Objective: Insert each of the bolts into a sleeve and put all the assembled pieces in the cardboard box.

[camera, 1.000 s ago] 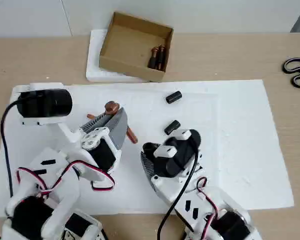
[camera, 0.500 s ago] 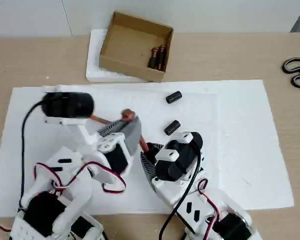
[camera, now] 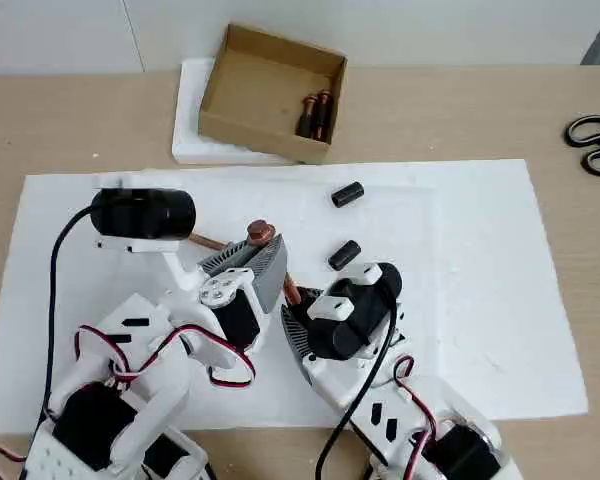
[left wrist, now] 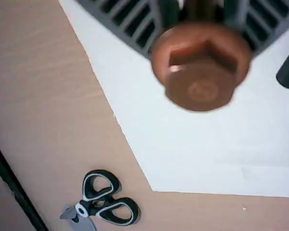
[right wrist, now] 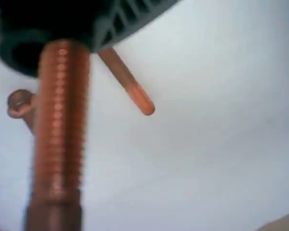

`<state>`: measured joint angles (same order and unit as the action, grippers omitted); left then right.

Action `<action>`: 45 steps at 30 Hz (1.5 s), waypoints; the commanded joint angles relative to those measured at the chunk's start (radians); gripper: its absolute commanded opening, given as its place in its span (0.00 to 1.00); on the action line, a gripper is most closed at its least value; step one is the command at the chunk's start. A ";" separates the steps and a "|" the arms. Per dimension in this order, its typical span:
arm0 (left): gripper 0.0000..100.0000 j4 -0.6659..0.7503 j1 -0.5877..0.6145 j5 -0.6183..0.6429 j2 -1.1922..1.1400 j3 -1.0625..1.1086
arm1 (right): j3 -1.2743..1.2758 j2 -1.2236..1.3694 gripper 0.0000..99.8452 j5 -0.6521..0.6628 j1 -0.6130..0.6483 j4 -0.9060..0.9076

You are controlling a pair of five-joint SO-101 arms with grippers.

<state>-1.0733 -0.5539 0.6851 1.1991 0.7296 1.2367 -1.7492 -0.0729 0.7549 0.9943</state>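
My left gripper (camera: 263, 252) is shut on a copper bolt (camera: 261, 234), whose hexagonal head (left wrist: 200, 67) sits between the ribbed grey fingers (left wrist: 120, 14). The bolt slants down toward my right gripper (camera: 298, 312), which is shut on a black sleeve (right wrist: 19, 53). The threaded shank (right wrist: 58, 130) meets the sleeve's mouth. Two loose black sleeves (camera: 347, 194) (camera: 344, 254) lie on the white foam sheet (camera: 460, 270). The cardboard box (camera: 270, 90) at the back holds two assembled pieces (camera: 315, 115).
Another copper bolt (camera: 206, 241) lies on the foam behind the left gripper. Scissors (camera: 595, 142) rest on the wooden table at the far right.
My left arm has swung to the right with the bolt, bringing its tip to the sleeve held by the right gripper. The right arm has barely moved.
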 commanded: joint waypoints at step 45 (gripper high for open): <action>0.01 0.032 0.054 -0.094 0.003 -0.054 | 0.012 -0.021 0.00 0.009 0.035 -0.028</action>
<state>-1.0625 -0.5048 0.5762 1.1960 0.6713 1.2566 -1.7599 -0.0729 0.7856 0.9927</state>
